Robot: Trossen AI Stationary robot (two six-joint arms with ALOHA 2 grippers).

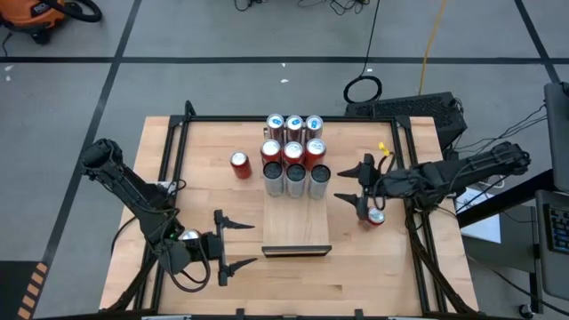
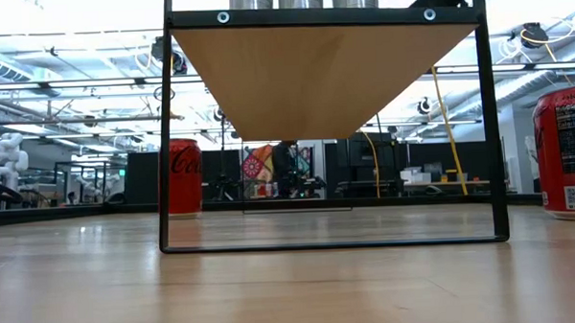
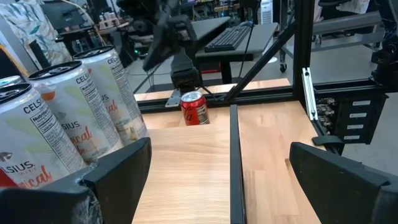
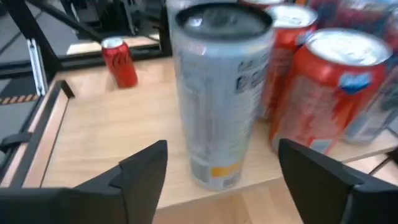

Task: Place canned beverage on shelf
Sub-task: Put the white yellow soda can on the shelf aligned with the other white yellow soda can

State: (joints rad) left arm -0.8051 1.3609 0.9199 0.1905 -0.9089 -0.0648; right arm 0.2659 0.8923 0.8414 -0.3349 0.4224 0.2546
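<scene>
The shelf is a pale wood panel raised on a black frame, seen from below in the low view. Several cans stand upright on its far half in three rows. The pale can at the right end of the near row stands on its base by the shelf's right edge. My right gripper is open just to its right, its fingers pointing toward that can without touching it. My left gripper waits open at the shelf's near left corner, with nothing between its fingers.
One red can stands on the table left of the shelf. Another red can stands on the table under my right arm, right of the shelf. A black frame runs round the tabletop. The shelf's near half is bare.
</scene>
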